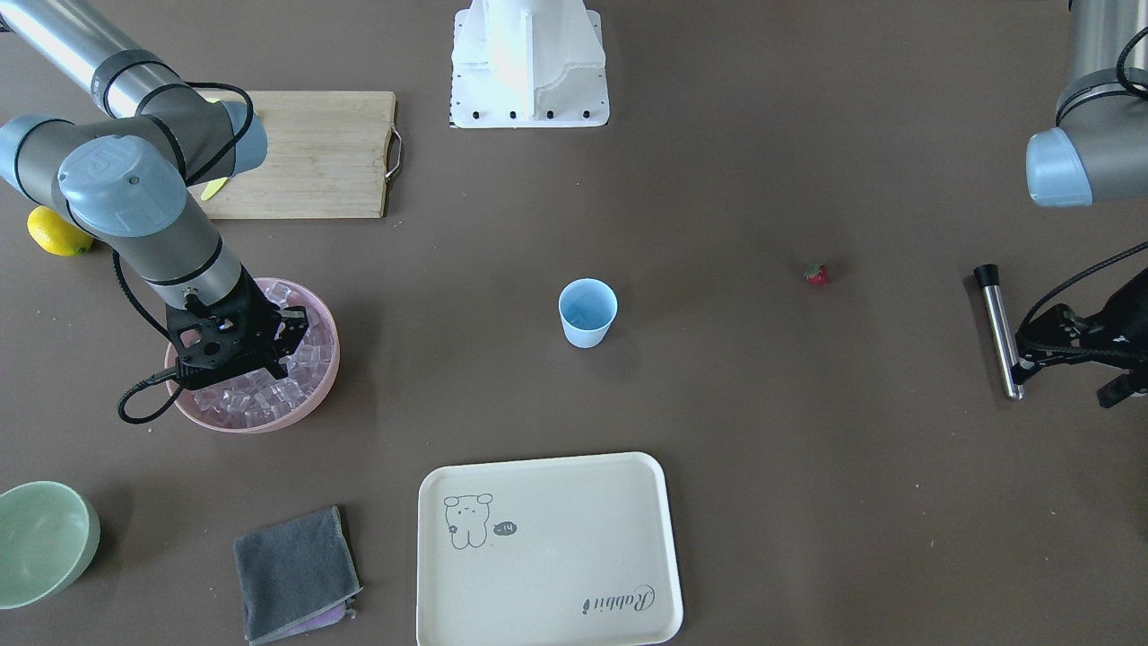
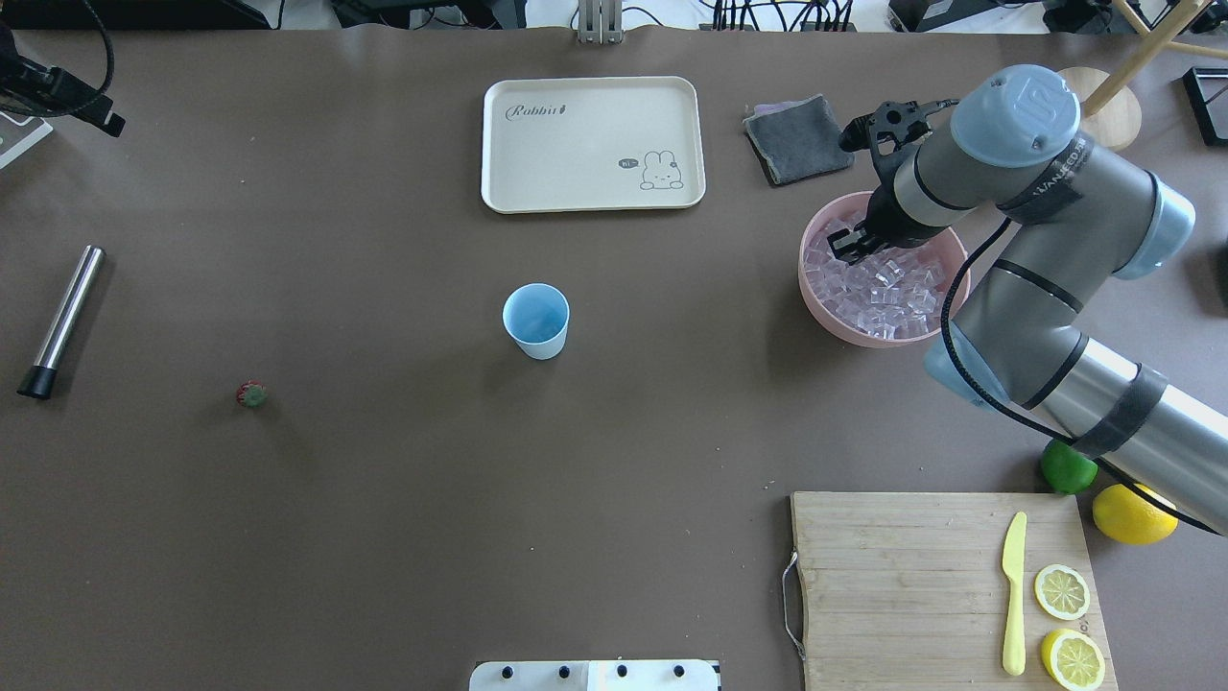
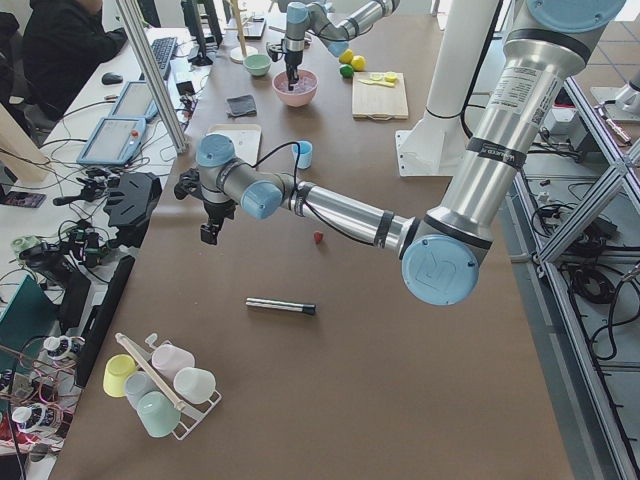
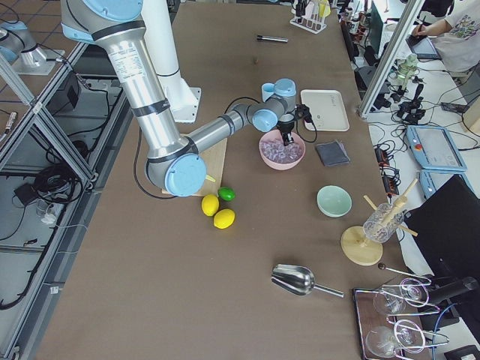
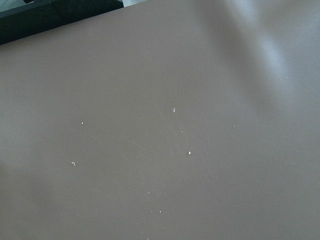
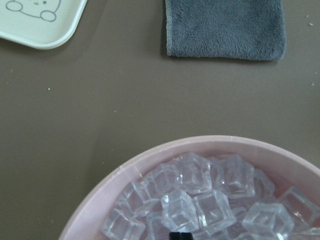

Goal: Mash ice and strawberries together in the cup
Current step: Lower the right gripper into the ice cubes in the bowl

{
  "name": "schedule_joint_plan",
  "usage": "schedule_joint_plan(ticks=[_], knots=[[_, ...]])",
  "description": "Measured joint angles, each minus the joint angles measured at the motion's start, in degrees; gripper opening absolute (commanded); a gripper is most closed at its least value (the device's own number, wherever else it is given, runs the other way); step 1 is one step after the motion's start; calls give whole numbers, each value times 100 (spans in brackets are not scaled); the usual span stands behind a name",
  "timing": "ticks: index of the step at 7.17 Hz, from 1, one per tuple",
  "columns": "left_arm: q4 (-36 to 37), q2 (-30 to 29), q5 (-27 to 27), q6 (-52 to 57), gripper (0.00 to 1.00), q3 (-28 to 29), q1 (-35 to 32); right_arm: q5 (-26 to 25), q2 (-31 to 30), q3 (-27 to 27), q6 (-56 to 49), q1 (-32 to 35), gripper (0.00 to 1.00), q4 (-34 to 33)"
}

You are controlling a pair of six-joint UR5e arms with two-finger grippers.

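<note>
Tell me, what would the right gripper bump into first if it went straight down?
The ice, most likely. The right gripper points down into the pink bowl, just above or already among the cubes; depth is hard to judge.

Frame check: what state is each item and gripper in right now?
cup: upright, empty.
ice: piled in pink bowl.
strawberry: loose on table, outside cup.
metal rod: lying flat, untouched.
right gripper: down among ice, jaws shut.
left gripper: above table, jaws open.
</note>
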Motion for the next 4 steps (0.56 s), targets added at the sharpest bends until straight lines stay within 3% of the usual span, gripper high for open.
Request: schedule_joint_plan(ticks=[1, 4], knots=[[0, 0, 1, -2, 98, 1, 0, 7, 6, -43, -2, 6, 86, -4], [0, 8, 1, -1, 97, -10, 0, 16, 18, -123, -9, -1, 88, -9]])
